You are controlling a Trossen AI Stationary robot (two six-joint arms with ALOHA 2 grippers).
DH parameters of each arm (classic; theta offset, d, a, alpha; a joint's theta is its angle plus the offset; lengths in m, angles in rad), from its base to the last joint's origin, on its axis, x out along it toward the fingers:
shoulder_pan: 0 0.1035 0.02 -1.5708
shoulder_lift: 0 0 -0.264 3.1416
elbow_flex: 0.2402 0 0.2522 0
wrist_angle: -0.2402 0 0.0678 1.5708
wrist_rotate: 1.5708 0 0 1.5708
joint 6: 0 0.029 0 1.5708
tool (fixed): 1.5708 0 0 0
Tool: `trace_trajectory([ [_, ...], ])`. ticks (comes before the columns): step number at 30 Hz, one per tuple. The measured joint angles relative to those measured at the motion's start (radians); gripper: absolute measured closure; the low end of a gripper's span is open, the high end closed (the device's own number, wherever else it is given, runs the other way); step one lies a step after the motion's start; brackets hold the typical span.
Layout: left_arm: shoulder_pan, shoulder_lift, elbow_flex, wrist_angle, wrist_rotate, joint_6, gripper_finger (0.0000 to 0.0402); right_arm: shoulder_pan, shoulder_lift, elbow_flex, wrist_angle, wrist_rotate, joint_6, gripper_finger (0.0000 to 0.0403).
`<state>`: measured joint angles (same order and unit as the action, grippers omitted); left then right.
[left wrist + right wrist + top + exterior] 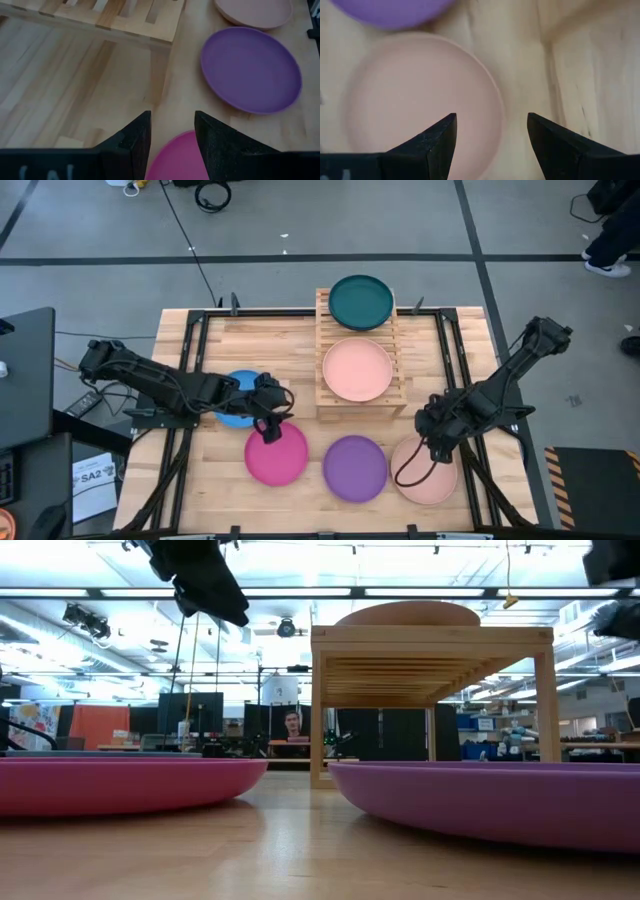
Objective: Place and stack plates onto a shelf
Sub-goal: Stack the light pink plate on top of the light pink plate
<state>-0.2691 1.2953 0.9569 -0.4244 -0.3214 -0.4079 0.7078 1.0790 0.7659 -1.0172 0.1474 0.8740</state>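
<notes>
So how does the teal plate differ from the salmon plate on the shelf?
The teal plate is dark blue-green; the salmon plate on the shelf is pale pink. The teal plate sits at the far end of the shelf and overhangs its far edge, while the salmon plate lies on the near part, within the slats. Both are round, shallow, about the same size, lying flat and apart, with neither gripper near them.

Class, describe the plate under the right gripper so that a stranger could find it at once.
Start at the wooden shelf in the table's middle, then follow the front row of three plates. It is the salmon pink plate at the row's right end, beside the purple plate, under the right gripper.
</notes>
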Motion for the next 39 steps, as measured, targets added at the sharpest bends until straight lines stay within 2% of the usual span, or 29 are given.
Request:
trace_trajectory([
  [8,0.0,0.0,0.0,0.004,0.0,0.0,0.0244,0.0,0.0,-0.145,0.026,-0.01,0.016,0.0156],
  [18,0.0,0.0,0.0,0.008,0.0,0.0,0.0244,0.0,0.0,-0.273,0.222,-0.066,0.018,0.0156],
  [23,0.0,0.0,0.0,0.008,0.0,0.0,0.0244,0.0,0.0,-0.324,0.261,-0.066,0.049,0.0156],
  [39,0.0,0.0,0.0,0.009,0.0,-0.001,0.0244,0.0,0.0,-0.343,0.284,-0.093,0.069,0.0156],
])
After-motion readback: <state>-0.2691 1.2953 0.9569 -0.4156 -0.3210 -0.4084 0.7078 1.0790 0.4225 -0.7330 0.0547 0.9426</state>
